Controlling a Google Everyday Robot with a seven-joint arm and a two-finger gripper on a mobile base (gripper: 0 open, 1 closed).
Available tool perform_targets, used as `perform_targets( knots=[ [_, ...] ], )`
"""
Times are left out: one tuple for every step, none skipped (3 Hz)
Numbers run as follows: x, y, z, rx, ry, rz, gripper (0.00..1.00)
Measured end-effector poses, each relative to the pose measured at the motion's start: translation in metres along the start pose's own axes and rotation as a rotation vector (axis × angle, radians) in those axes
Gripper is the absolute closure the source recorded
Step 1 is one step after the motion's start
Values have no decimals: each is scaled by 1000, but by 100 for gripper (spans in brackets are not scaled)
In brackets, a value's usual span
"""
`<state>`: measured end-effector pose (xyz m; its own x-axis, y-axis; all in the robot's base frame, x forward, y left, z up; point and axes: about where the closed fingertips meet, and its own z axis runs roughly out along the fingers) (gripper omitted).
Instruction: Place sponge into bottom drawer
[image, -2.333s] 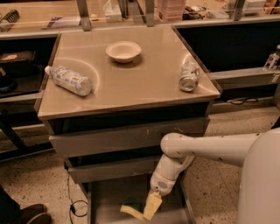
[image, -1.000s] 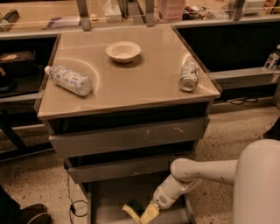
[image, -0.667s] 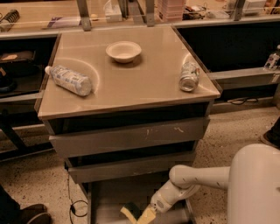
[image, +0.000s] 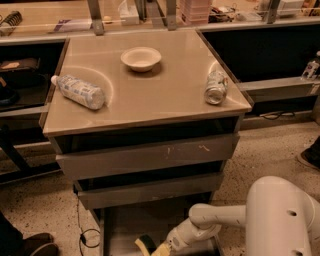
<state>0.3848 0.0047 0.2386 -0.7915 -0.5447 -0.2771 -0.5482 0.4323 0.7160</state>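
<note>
The gripper (image: 161, 248) of the white arm is low inside the open grey metal bottom drawer (image: 122, 222), at the lower edge of the view. The small yellow sponge with its dark green top (image: 145, 243) is at the gripper tip, on the side toward the left of the view, over the drawer floor. Its long axis is tilted. Whether the jaws are clamped on it or apart cannot be told. Nothing else shows in this drawer. The cream round bowl (image: 141, 58) on the tabletop looks empty.
</note>
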Motion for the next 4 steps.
perform_targets(
  knots=[
    [0, -19, 21, 38, -1, 36, 100],
    [-8, -35, 32, 81, -5, 55, 100],
    [-16, -52, 37, 123, -20, 77, 100],
    [-19, -69, 41, 154, -38, 112, 100]
  ],
)
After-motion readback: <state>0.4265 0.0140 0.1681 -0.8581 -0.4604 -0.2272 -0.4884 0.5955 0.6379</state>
